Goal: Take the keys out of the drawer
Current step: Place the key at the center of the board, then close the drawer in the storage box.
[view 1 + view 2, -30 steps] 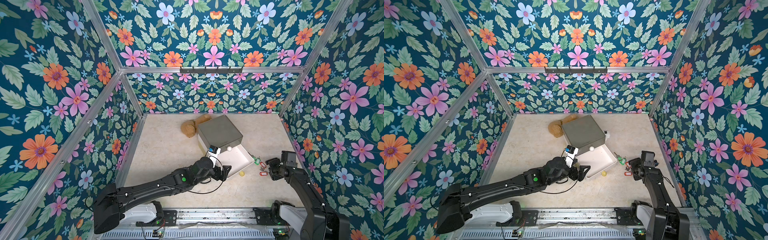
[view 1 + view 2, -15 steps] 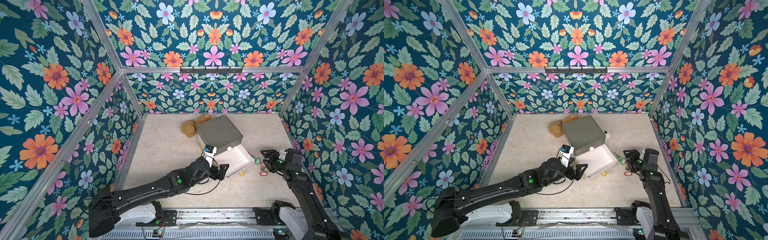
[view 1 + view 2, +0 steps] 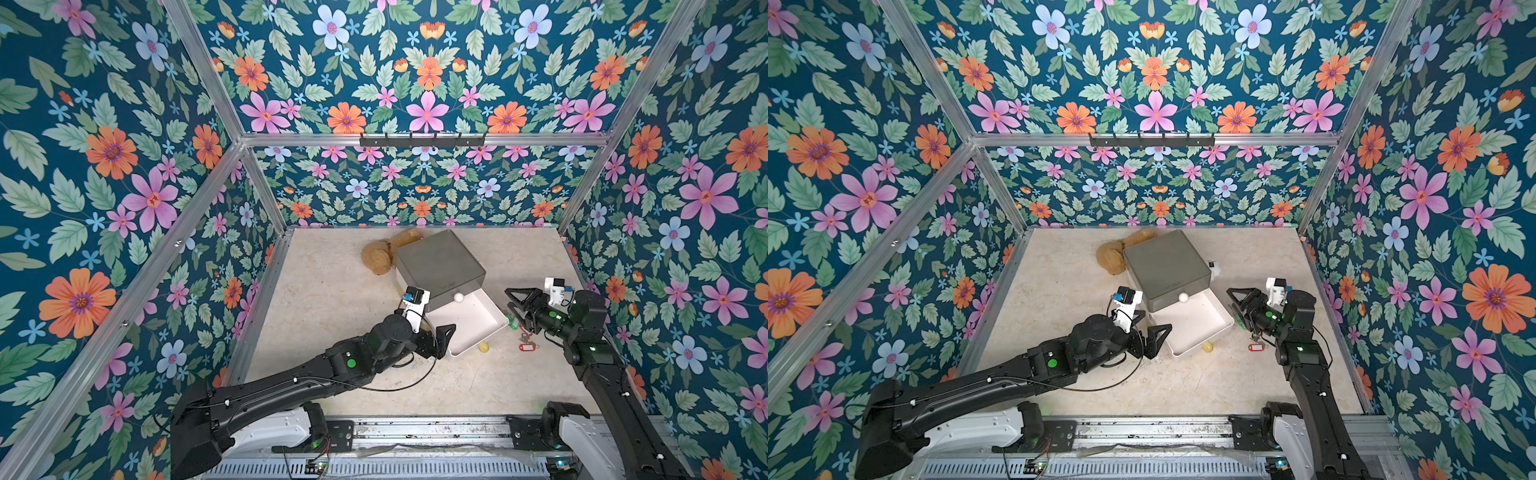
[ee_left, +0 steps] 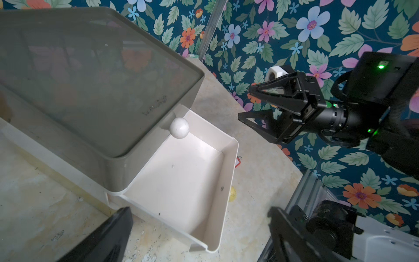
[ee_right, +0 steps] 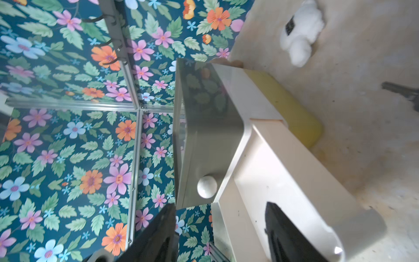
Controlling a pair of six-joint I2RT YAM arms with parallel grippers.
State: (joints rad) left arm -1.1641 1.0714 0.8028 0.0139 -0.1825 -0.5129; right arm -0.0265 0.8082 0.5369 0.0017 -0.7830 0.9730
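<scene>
The white drawer (image 3: 471, 322) (image 3: 1196, 322) stands pulled out of its grey-topped cabinet (image 3: 440, 264), and its inside shows bare in the left wrist view (image 4: 181, 177). The keys lie on the table just right of it: a red tag (image 3: 527, 346) (image 3: 1255, 347) and a green tag (image 3: 513, 322). My right gripper (image 3: 511, 301) (image 5: 222, 236) is open and empty, just above the keys, pointing at the drawer's right wall. My left gripper (image 4: 199, 236) (image 3: 446, 332) is open at the drawer's front left corner, holding nothing.
A yellow ball (image 3: 483, 347) (image 4: 232, 194) rests against the drawer's front wall. A brown plush (image 3: 378, 257) lies behind the cabinet on the left and a white plush (image 5: 299, 34) behind it on the right. Flowered walls close three sides.
My right gripper has lifted off the keys and swung left toward the drawer, still open. The left arm has shifted only slightly by the drawer's corner.
</scene>
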